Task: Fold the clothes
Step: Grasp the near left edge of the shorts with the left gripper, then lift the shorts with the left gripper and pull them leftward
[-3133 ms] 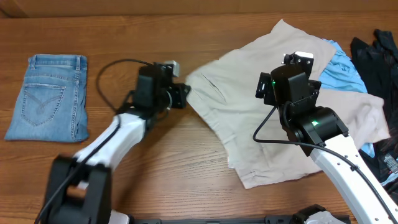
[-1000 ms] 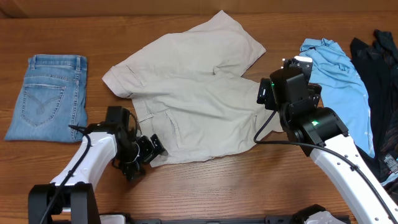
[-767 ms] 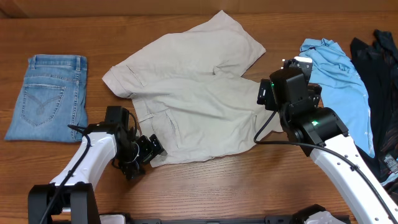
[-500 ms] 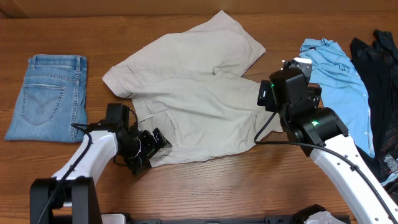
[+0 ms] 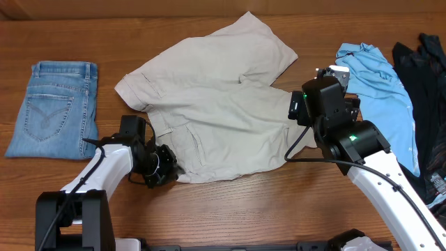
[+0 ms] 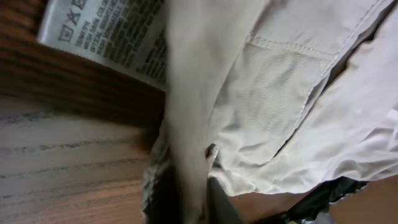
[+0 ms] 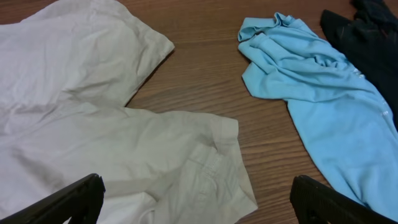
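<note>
The pale beige shorts (image 5: 216, 111) lie spread flat in the middle of the table, one leg pointing to the back, the other to the right. My left gripper (image 5: 164, 167) is at their front left corner, shut on a fold of the waistband fabric (image 6: 186, 155). The white inner label (image 6: 106, 31) shows next to it. My right gripper (image 5: 322, 104) hovers open and empty over the right leg's hem (image 7: 230, 168), its fingers (image 7: 199, 205) wide apart.
Folded blue denim jeans (image 5: 56, 108) lie at the far left. A crumpled light blue shirt (image 5: 373, 77) lies right of the shorts, also in the right wrist view (image 7: 311, 81). Dark clothes (image 5: 428, 90) are heaped at the right edge.
My left gripper has moved down and toward the front, into the shorts' front left corner and shut on the fabric. The shorts and the right arm have not moved in the last second.
</note>
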Motion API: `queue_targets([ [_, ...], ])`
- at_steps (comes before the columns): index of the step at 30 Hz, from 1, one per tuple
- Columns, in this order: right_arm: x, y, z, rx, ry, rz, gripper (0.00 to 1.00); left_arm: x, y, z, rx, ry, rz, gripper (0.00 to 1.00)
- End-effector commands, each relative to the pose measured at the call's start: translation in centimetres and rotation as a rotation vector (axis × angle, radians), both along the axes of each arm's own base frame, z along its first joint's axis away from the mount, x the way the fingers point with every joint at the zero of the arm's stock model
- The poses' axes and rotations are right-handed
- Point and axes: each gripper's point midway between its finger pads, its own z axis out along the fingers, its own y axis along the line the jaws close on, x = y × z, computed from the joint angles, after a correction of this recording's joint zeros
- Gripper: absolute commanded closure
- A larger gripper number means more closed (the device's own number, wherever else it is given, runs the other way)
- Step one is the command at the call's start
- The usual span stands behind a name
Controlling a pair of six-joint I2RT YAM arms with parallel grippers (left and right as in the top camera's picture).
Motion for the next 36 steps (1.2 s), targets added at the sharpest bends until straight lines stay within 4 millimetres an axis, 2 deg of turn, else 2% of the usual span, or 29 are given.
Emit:
queue_targets([
  [1, 0.1, 0.0, 1.0, 0.019, -0.029, -0.011, 0.00, 0.0, -0.5, 0.2, -0.038, -0.001, -0.009, 0.96],
  [6, 0.1, 0.0, 1.0, 0.019, -0.028, -0.011, 0.00, 0.2, -0.8, 2.2, -0.055, -0.048, -0.114, 0.96],
  [7, 0.0, -0.1, 1.0, 0.020, -0.028, -0.011, 0.00, 0.3, -0.8, 4.0, -0.053, -0.081, -0.176, 0.96],
  [10, -0.2, -0.2, 1.3, 0.022, -0.031, -0.010, 0.00, 0.7, -0.5, 7.4, -0.029, -0.160, -0.247, 0.96],
  [14, -1.1, -0.3, 1.6, 0.044, -0.026, -0.017, 0.00, 1.6, 0.1, 14.0, 0.036, -0.347, -0.297, 0.96],
  [15, -1.8, 0.5, 1.4, 0.084, -0.001, 0.020, 0.00, 1.7, 0.4, 17.9, 0.073, -0.453, -0.302, 0.96],
  [17, -2.2, 1.1, 1.1, 0.113, 0.028, 0.050, 0.00, 1.2, 0.6, 23.1, 0.107, -0.589, -0.296, 0.96],
  [25, -2.5, 1.4, 0.8, 0.126, 0.044, 0.063, 0.00, -1.9, 0.5, 34.8, 0.146, -0.901, -0.287, 0.96],
  [29, -2.5, 1.4, 0.8, 0.128, 0.046, 0.060, 0.00, -3.9, -0.6, 40.2, 0.099, -1.070, -0.313, 0.96],
  [31, -2.6, 1.3, 0.8, 0.126, 0.047, 0.060, 0.00, -4.9, -0.9, 42.3, 0.087, -1.133, -0.319, 0.96],
  [33, -2.5, 1.3, 0.8, 0.126, 0.047, 0.060, 0.00, -5.2, -0.3, 43.6, 0.131, -1.177, -0.303, 0.96],
  [36, -2.5, 1.4, 0.8, 0.127, 0.043, 0.059, 0.00, -4.3, 2.0, 43.9, 0.287, -1.190, -0.234, 0.96],
])
